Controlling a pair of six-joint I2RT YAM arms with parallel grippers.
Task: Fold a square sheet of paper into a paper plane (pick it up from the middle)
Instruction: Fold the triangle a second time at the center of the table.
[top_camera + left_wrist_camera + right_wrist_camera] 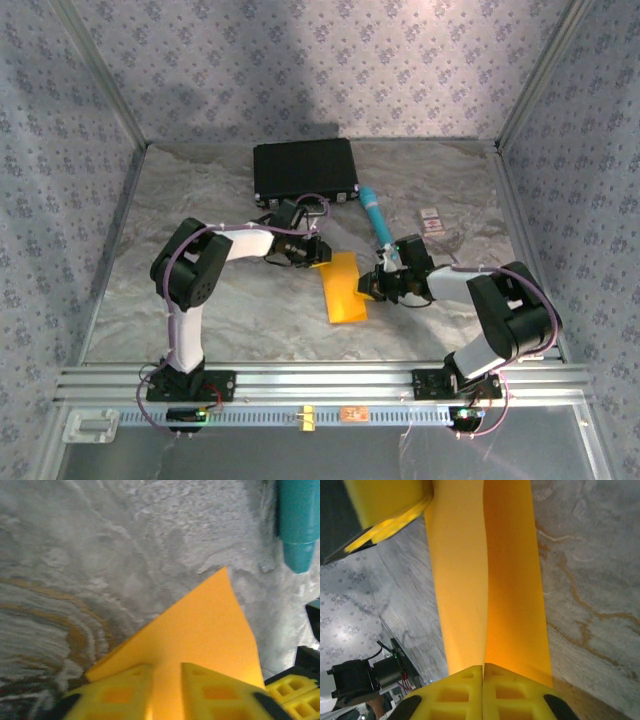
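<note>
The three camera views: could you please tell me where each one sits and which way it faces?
Top external: above and behind the arm bases, looking down on the table; both arms show, left gripper and right gripper at the paper.
Left wrist: on the left arm, looking past its own parted fingers over the paper toward the teal tube.
Right wrist: on the right arm, looking along the paper past its own fingers, shut on it.
Both wrist views share the paper.
</note>
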